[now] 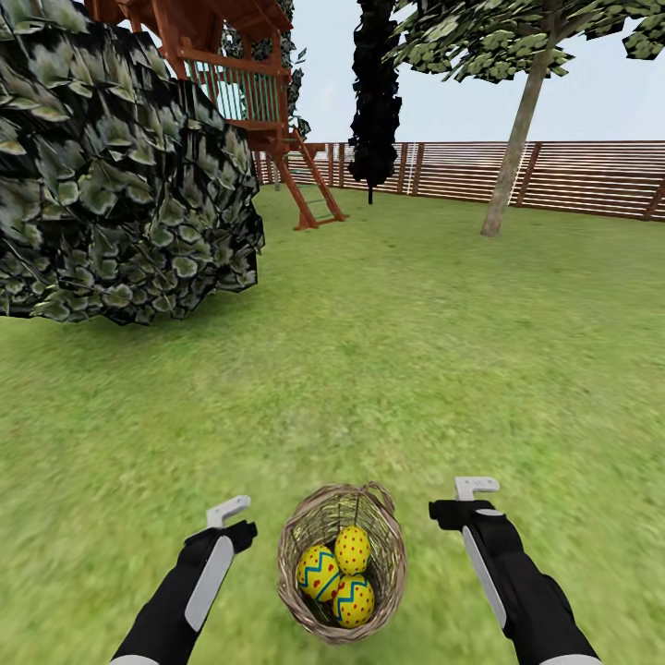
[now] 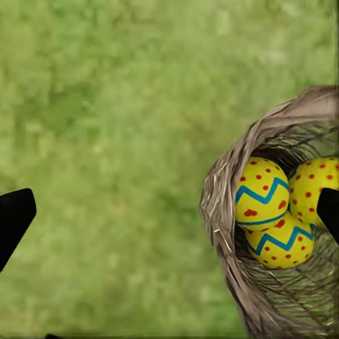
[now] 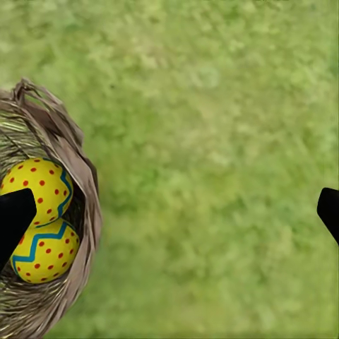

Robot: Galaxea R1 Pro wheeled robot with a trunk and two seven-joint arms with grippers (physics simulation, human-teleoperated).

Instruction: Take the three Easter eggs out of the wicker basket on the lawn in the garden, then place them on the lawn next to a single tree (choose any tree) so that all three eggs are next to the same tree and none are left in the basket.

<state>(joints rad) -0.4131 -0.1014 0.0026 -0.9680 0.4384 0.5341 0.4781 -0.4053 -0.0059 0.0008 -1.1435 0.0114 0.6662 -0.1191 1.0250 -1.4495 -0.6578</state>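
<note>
Low in the head view, the wicker basket [image 1: 294, 554] sits on the lawn [image 1: 416, 351] between my two arms. Three Easter eggs lie inside it, touching: one toward the far side [image 1: 352, 549], one on the left [image 1: 318, 573], one nearest me [image 1: 354, 600]. My left gripper [image 1: 231, 522] hovers left of the basket, open and empty. My right gripper [image 1: 462, 501] hovers right of it, also open and empty. In the left wrist view the basket rim [image 2: 217, 212] and the eggs [image 2: 261, 201] appear beside one fingertip [image 2: 15, 215]. The right wrist view has the basket [image 3: 86, 212] and two eggs [image 3: 42, 185]. A tree [image 1: 517, 139] stands far back right.
A large dark leafy bush [image 1: 111, 175] looms close on the left. Behind it stands a wooden play tower [image 1: 240, 83] with a ladder. A narrow black-leaved tree [image 1: 374, 92] and a slatted wooden fence [image 1: 573, 175] line the back. Grass stretches from the basket toward the pale-trunked tree.
</note>
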